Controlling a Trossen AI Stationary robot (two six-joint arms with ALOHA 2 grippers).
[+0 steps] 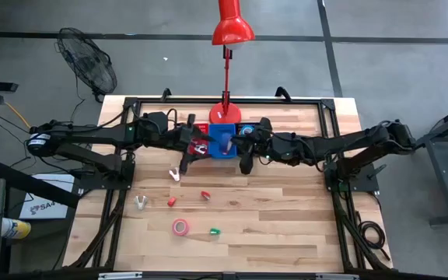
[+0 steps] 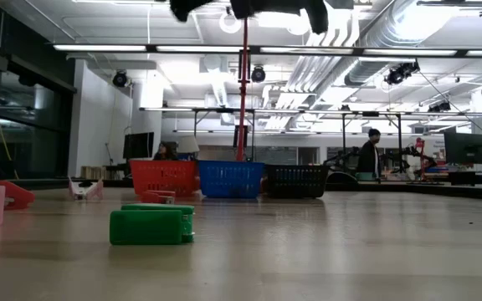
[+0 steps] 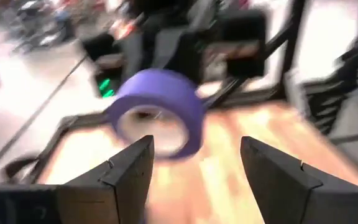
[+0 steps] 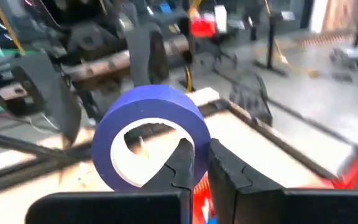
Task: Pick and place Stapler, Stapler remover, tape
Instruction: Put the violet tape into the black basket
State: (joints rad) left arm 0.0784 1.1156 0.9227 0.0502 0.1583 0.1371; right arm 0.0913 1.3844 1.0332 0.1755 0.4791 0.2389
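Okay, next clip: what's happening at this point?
Both arms meet over the blue bin at the table's far side. The right hand is shut on a blue-purple tape roll, pinching its wall. The left hand stands open, the roll just ahead of its fingers. A pink tape roll waits nearer.

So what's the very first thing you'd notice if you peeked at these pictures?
Probably the purple tape roll, floating just past the left gripper, whose fingers stand apart. Next, the blue tape roll pinched through its wall by the right gripper. Then the tall red lamp rising behind the blue bin at the table's back.
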